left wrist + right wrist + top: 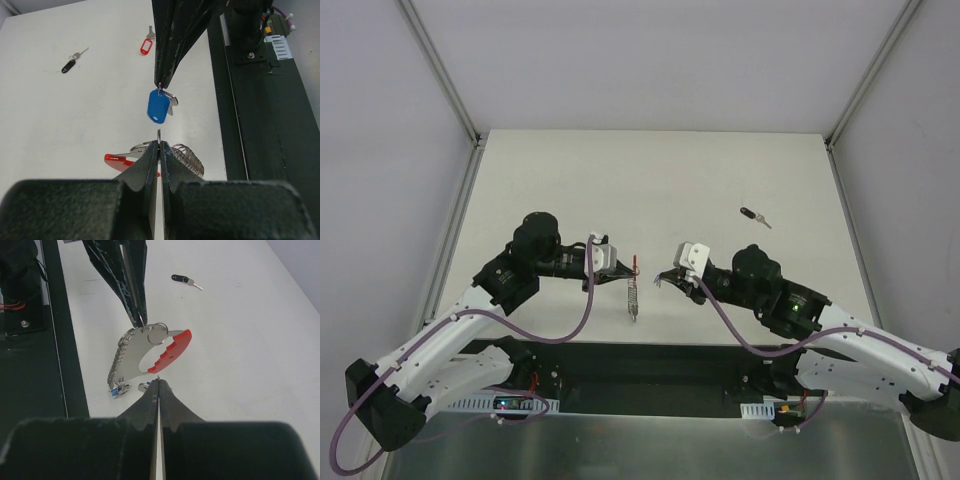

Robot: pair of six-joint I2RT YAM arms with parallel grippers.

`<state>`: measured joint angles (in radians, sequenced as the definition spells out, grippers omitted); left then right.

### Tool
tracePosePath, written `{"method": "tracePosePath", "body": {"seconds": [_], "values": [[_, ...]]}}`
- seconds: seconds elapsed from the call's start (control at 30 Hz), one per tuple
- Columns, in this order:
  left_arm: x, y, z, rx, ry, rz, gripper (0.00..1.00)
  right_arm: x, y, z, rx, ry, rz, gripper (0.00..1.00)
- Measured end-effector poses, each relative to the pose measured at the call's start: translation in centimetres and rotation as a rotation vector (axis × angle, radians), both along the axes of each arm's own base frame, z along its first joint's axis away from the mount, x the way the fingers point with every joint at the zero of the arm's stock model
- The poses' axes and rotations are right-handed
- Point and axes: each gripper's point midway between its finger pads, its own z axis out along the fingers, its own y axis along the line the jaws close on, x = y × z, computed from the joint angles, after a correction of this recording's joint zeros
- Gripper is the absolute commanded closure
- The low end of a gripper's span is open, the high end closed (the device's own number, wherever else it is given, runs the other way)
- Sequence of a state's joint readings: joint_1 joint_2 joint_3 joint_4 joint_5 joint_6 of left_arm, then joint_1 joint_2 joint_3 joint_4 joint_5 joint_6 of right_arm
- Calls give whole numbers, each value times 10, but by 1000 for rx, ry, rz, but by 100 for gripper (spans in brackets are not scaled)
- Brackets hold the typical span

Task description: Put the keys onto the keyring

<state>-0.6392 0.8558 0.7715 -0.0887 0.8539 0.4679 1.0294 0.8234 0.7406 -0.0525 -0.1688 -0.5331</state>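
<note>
Entry, as I see it: left claw (159,146) clamped on keyring (175,347), hanging long-axis down at frame centre. Right claw (161,82) pinches blue key (159,106) just opposite, seemingly in line.

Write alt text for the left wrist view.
The shut left gripper pinches the keyring; opposite, the shut right gripper dangles a blue key. A black key and a red key lie on the white table beyond.

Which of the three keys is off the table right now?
The blue-headed key: it hangs from the right gripper, while the black-headed key and the red-tagged key lie on the table.
</note>
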Motion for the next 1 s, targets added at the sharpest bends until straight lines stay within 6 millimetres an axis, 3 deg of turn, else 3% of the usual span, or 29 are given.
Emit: {"method": "tracePosePath", "body": {"seconds": [0.33, 1.0], "values": [[-11, -9, -13, 23, 73, -73, 100, -9, 10, 7, 2, -116, 51, 99], [-17, -9, 6, -40, 45, -90, 100, -14, 27, 0, -39, -189, 80, 99]]}}
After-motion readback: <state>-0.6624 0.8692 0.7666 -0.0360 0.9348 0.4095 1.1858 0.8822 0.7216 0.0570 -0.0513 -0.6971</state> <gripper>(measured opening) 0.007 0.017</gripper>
